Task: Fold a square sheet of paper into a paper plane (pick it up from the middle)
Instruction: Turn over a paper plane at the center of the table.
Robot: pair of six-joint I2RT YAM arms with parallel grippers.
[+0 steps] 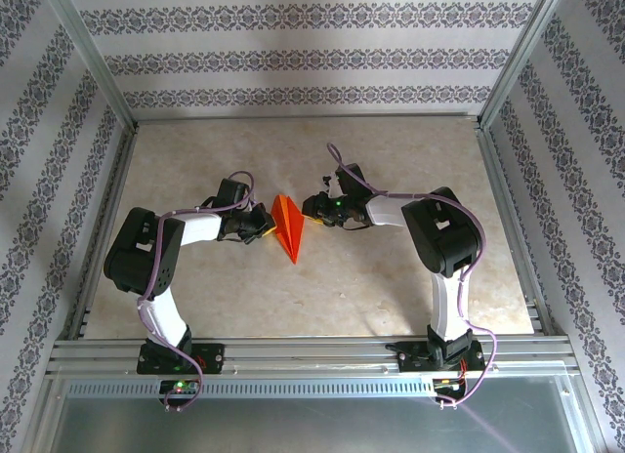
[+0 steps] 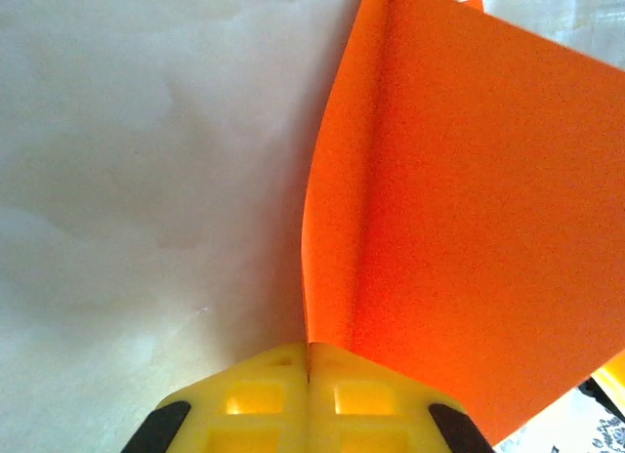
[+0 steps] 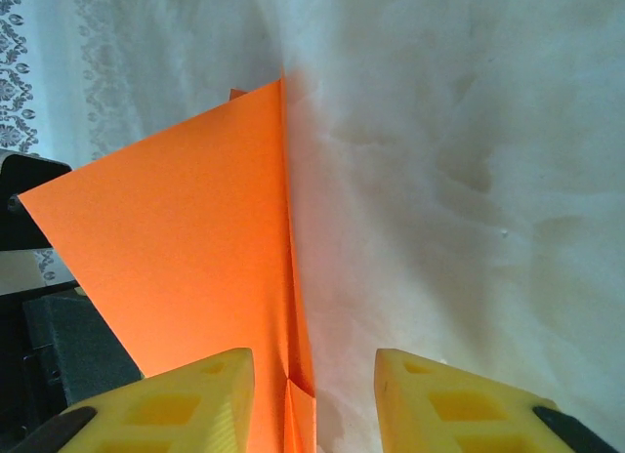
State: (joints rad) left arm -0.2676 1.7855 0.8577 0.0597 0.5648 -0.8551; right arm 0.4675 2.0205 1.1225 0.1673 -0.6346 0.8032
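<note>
1. The bench [image 1: 391, 307] is a pale marbled slab inside a metal frame. All the work sits about its middle, slightly toward the left edge.
2. The right arm [image 1: 444, 233] rises from the near edge with its elbow folded high. Its forearm runs left toward the middle of the bench, wrist low. The left arm [image 1: 156, 248] mirrors it from the other near corner, forearm reaching right, so the two wrists face each other across the paper.
3. The paper plane [image 1: 289, 230] lies between the wrists. It is already a narrow orange-red dart, wide tail toward the far edge and nose toward the near edge. Whether it rests on the bench or hangs just above it I cannot tell. With the shape this far along, I judge the task to be near its end, at the step of setting the last creases along the body.
4. The left jaws are pressed fully together on the plane's folded edge. In the left wrist view the paper comes straight out of the seam where they meet, and one wing curves away to the side.
5. The right jaws stand partly apart around the plane's right outer edge and hold nothing, with bare bench showing between the edge and one jaw. The next move probably calls for either closing squarely on that edge to sharpen it or backing off without dragging the wing. Either way the left grip has to stay firm, because thin paper twists easily.
</note>
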